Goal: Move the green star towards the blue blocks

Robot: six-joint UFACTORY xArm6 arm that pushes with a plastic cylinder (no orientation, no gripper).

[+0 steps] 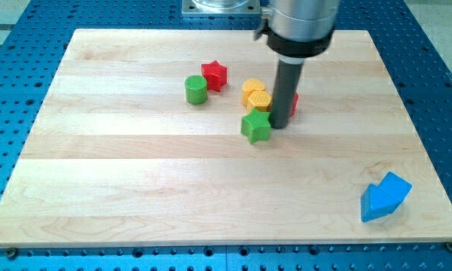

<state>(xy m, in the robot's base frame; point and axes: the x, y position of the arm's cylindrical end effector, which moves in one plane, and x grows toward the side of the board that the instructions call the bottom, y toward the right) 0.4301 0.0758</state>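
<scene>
The green star [256,126] lies near the middle of the wooden board [135,165]. My tip [279,125] stands just to the star's right, touching or nearly touching it. The blue blocks [384,197] sit together near the view's bottom right corner of the board, far from the star. Their exact shapes are hard to tell apart.
Two yellow blocks [255,93] sit just above the green star. A red block [294,104] is mostly hidden behind the rod. A red star [214,75] and a green cylinder [196,89] lie to the upper left. The arm's grey body [301,26] hangs over the top.
</scene>
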